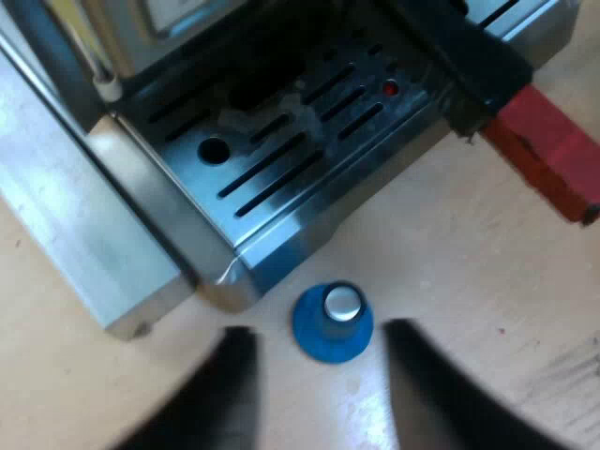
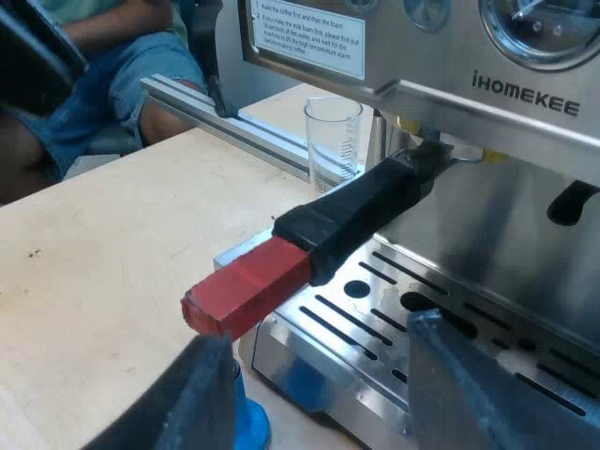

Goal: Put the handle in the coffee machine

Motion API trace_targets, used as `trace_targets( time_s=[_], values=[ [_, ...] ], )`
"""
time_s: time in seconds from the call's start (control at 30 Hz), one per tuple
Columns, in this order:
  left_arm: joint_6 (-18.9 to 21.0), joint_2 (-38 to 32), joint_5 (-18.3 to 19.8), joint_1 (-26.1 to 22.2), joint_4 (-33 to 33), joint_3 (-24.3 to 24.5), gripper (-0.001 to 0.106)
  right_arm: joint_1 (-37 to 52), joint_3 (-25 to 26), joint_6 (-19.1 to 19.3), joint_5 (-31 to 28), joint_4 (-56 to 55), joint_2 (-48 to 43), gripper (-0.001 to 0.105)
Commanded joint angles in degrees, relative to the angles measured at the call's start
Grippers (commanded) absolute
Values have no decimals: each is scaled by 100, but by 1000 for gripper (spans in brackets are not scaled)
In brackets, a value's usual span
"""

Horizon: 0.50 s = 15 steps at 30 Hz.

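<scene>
The holder's dark handle (image 2: 361, 211) sticks out from under the espresso machine's (image 2: 525, 103) front, ending in its red end (image 2: 248, 286); the same red end (image 1: 548, 155) juts over the drip tray's (image 1: 300, 159) corner. My right gripper (image 2: 319, 394) stands open just short of the red end, nothing between its fingers. My left gripper (image 1: 319, 384) hangs open above the blue tamper (image 1: 333, 322), which stands on the table beside the drip tray's corner. Part of the blue tamper (image 2: 248, 427) shows near a right finger.
A measuring glass (image 2: 333, 136) stands beside the machine, near a metal rail (image 2: 234, 127). A person's legs (image 2: 112, 75) are beyond the wooden table's (image 2: 103, 253) edge. A metal block (image 1: 84, 244) lies along the machine's side.
</scene>
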<state>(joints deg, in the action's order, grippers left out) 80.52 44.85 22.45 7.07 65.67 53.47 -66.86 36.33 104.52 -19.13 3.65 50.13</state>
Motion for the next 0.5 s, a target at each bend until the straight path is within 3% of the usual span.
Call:
trace_targets(
  time_s=[0.03, 0.13, 0.2, 0.3, 0.5],
  values=[
    [55, -32, 6, -92, 19, 19, 68, 3, 0, 61, -30, -3, -54, 45],
    [55, -32, 6, -167, 19, 19, 69, 3, 0, 61, -60, 41, -54, 45],
    [55, -50, 17, -175, 19, 19, 69, 18, 58, -264, -341, -12, -54, 46],
    [55, -99, 44, -175, 2, 19, 69, 240, 229, -800, -255, -442, -54, 46],
    [69, -239, 42, -175, -172, 96, 69, 981, 925, -879, 211, -1949, -54, 47]
  ],
)
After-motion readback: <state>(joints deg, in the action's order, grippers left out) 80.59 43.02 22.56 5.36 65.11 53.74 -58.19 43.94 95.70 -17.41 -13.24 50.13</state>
